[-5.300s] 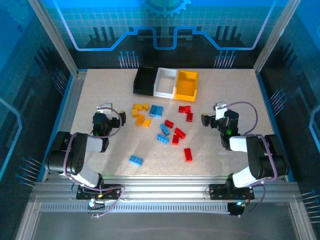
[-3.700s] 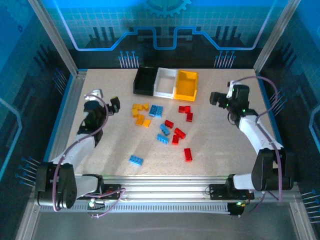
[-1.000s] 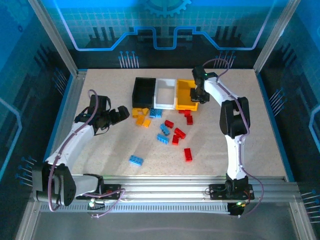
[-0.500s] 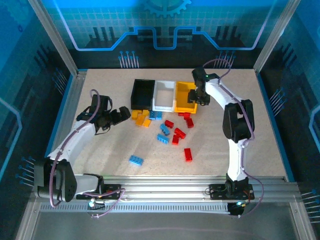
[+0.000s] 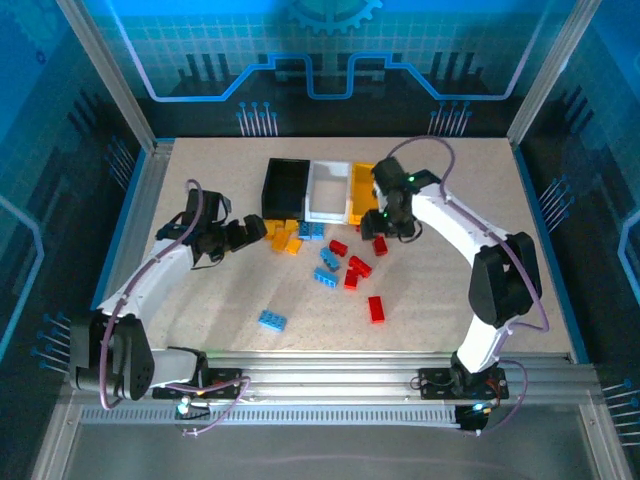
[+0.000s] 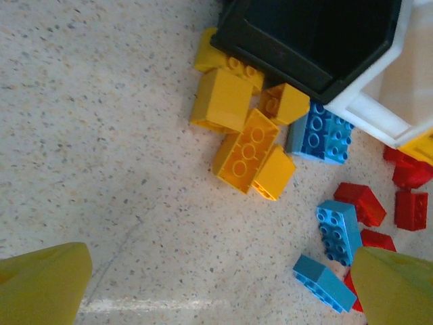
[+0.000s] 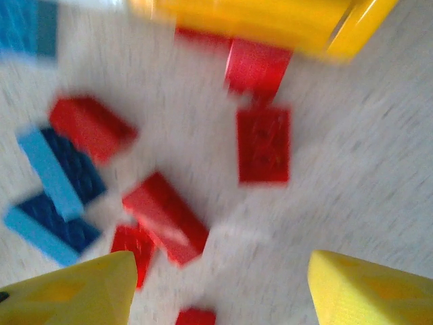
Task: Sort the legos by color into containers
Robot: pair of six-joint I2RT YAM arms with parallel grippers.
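Left gripper: I read it spread wide, empty, beside small yellow studded plastic bricks heaped against the black rectangular plastic bin | right gripper: parted, empty, above red studded bricks beside the yellow plastic bin, likely lining up a pick | bricks lie unsorted on the speckled tabletop.

The speckled beige tabletop carries three bins in one row at its far part: a black bin, a white bin and a yellow bin, side by side. Yellow bricks lie right against the black bin, with blue bricks beside them. Red bricks are scattered in the middle. One lone blue brick and one lone red brick lie nearer.
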